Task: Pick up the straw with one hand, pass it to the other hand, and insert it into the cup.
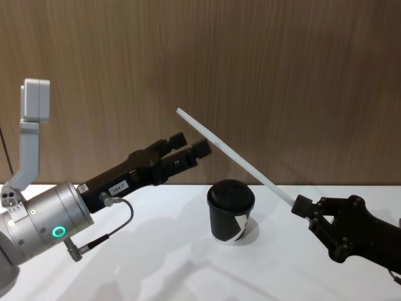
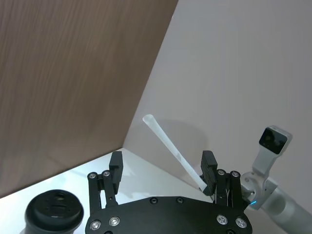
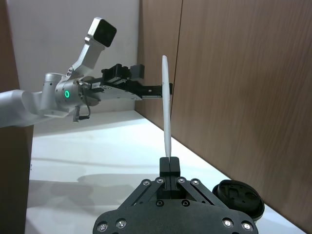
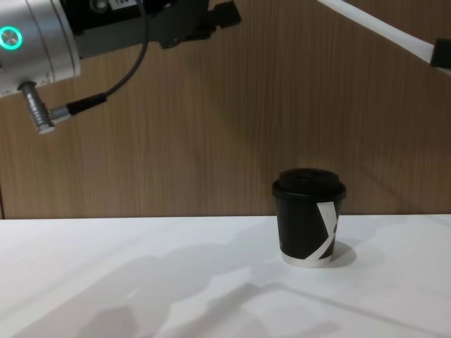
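Item: straw, a thin white tube, held aloft above the white table at a slant. Its low end pointed right and its free end rose up and to the left, in front of the wood-panelled wall. Holder: right gripper, plain black, on the right of the scene, jaws clamped on the straw's low end. Left gripper, black with a silver wrist and green ring, reached in raised from the left with its fingers spread apart. The straw's upper part lay just beyond their tips, close by one finger; contact could not be determined. Cup, black with a domed lid and slanted white stripe, stood upright on the table below the straw's middle, between the two grippers and apart from both.
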